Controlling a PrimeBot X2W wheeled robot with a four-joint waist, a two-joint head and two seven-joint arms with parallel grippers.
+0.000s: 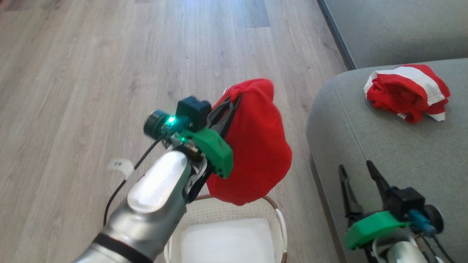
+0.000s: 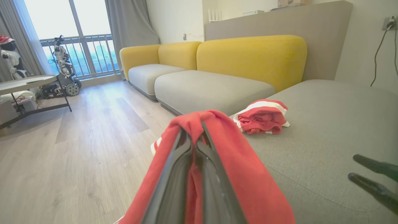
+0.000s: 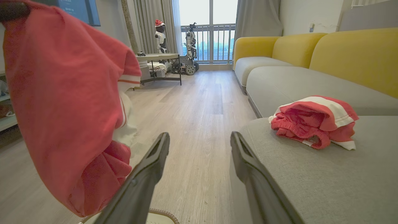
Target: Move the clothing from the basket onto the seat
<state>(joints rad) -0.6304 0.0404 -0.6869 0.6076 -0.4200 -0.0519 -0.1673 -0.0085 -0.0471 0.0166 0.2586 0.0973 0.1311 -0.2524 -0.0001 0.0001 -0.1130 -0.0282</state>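
Red jersey (image 1: 256, 146): hangs in the air from the left gripper (image 1: 231, 99), over the floor (image 1: 91, 73) and off the seat (image 1: 384, 157). Plain red fabric faces the head view. White trim with a thin red stripe shows on its edge in the right wrist view.
Lower hem: overlaps the far rim of the basket (image 1: 204, 215) in the head view. Contact with the rim cannot be told.
Left gripper: fingers pressed together, pinching a fold at the top of the red jersey. The cloth drapes down over both fingers.
Second jersey (image 1: 406, 91): lies bunched on the seat near its rounded corner. It is red with broad white bands and well apart from the red jersey.
Basket: stands on the floor just beside the front of the seat, under the left forearm. It has a white perforated wall and a brown rim. A pale flat layer lies inside; what it is cannot be told.
Seat: grey-green upholstery with a stitched seam along the rounded edge.
Right gripper (image 1: 355, 164): fingers spread with nothing between them, at the front edge of the seat. It points to the left of the second jersey and is apart from it.
Surroundings: wood-look floor, yellow backrests (image 2: 252, 56) behind the cushions, and a low table (image 2: 28, 81) near the window.
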